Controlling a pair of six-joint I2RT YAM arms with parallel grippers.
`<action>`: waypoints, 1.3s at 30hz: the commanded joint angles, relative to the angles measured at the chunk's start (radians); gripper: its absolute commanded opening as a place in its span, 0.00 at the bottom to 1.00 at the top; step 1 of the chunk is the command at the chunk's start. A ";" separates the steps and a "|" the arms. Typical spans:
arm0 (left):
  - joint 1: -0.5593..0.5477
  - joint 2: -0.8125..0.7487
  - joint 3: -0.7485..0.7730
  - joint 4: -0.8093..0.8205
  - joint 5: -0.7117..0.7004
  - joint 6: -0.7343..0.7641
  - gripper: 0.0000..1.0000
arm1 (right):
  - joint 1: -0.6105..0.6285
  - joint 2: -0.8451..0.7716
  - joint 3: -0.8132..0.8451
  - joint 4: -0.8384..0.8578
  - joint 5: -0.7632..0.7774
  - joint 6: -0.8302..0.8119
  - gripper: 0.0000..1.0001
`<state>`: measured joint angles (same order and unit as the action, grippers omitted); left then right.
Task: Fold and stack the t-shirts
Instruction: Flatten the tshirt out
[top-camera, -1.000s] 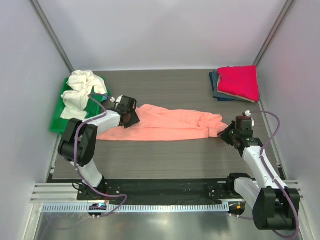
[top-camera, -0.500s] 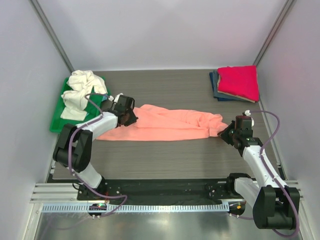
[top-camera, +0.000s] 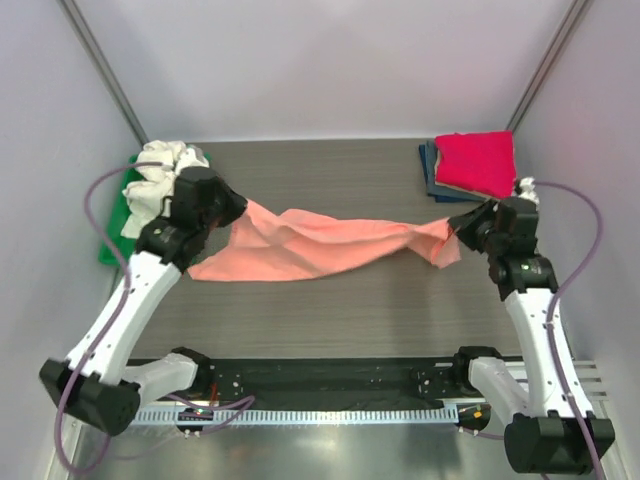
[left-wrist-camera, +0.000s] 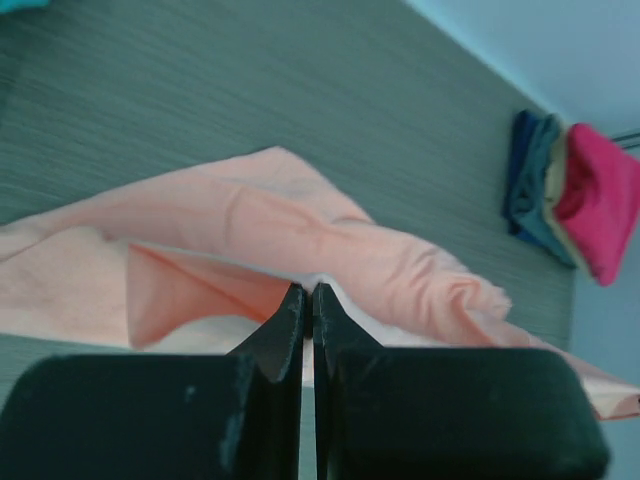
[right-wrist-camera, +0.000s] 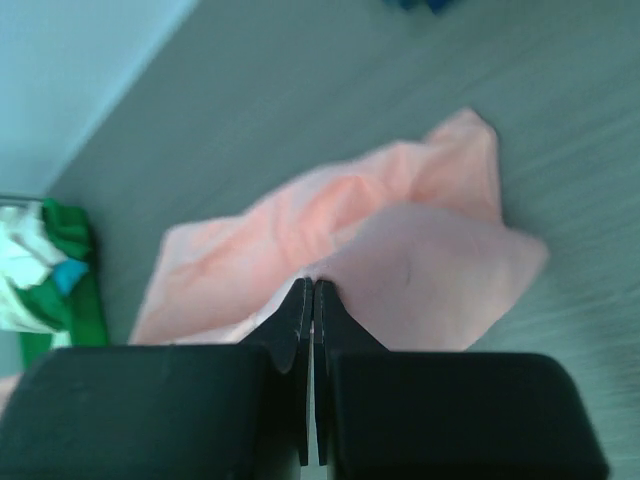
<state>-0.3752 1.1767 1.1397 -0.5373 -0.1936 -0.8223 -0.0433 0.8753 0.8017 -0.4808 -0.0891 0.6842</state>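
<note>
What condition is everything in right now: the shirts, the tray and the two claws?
pink shirt: unfolded, stretched between both grippers, middle sagging.
left gripper: shut on one end of the pink shirt.
right gripper: shut on its other end.
white shirt: crumpled in a heap on the tray.
green tray: lying flat, partly under the white shirt.
red shirt: folded, top of the stack.
dark blue shirts: folded, under the red shirt.

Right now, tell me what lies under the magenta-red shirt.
Folded dark blue shirts lie under the magenta-red shirt, their edges showing along its left side. Their number and anything deeper in the stack are covered.
</note>
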 joint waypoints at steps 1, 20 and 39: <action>0.004 -0.144 0.171 -0.177 -0.082 0.046 0.00 | -0.004 -0.067 0.216 -0.074 0.008 0.011 0.01; 0.004 -0.537 0.618 -0.265 0.060 0.238 0.00 | 0.002 -0.108 1.279 -0.565 0.259 -0.109 0.01; 0.331 0.579 0.773 -0.530 0.174 0.268 0.78 | 0.154 1.132 1.562 -0.560 0.080 -0.264 0.66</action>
<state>-0.1074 1.6627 1.9301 -0.9882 -0.1333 -0.6067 0.0338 1.8935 2.2238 -0.8898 -0.0025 0.4953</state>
